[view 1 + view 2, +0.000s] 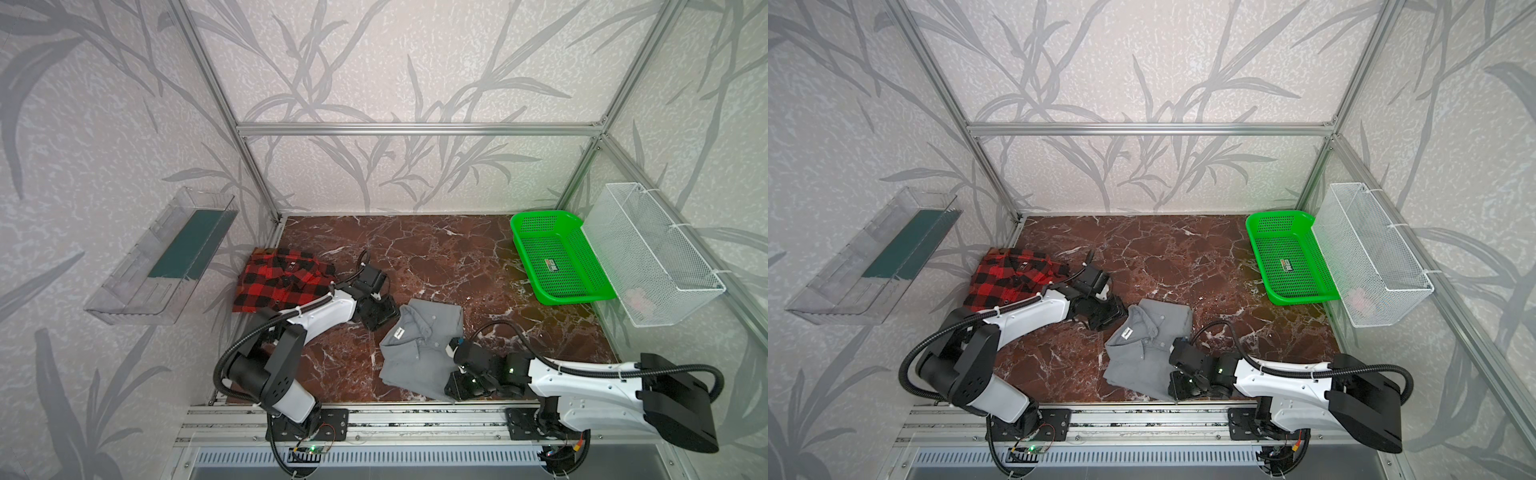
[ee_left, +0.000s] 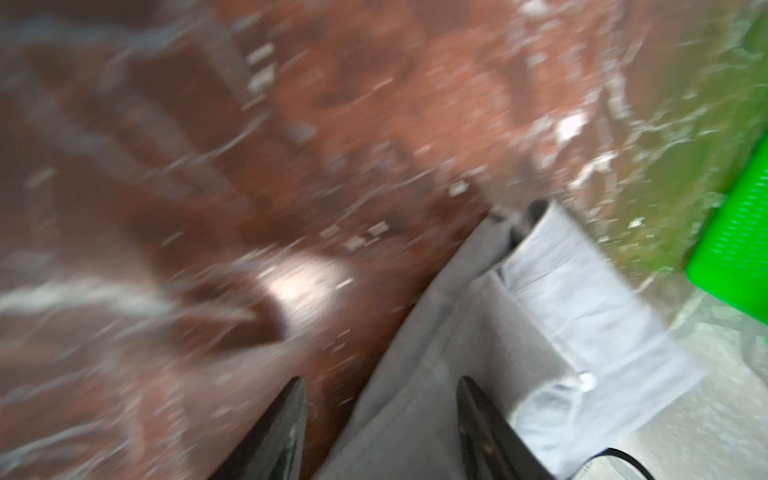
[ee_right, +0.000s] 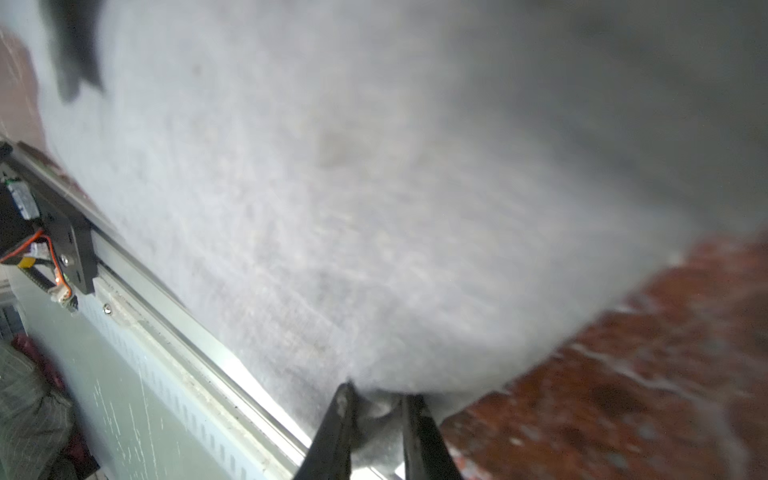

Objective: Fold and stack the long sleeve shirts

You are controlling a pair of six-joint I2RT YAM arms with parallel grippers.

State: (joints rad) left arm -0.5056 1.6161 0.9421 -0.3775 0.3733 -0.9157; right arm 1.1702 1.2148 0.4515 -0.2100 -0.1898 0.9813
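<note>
Soft even light, wrist views motion-blurred

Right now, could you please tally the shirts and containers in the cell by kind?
Shirts: 2 (gray shirt, plaid shirt)
Baskets: 2 (green basket, white wire basket)
Clear wall bin: 1
Total: 5

Two shirts, two baskets and a bin, as we find them in both top views.
We see the table (image 1: 436,257) in the lower middle of the frame. The left shirt (image 1: 282,282) lies on it at its left edge, and the centre shirt (image 1: 415,353) lies lower and further right, well apart. The left gripper (image 1: 380,313) sits between them, just beside the centre shirt's upper left. The right gripper (image 1: 452,386) is at its lower right corner. The table basket (image 1: 552,249) stands at the table's upper right corner, the wall basket (image 1: 652,257) hangs just right of it, and the wall bin (image 1: 162,257) hangs far left.
</note>
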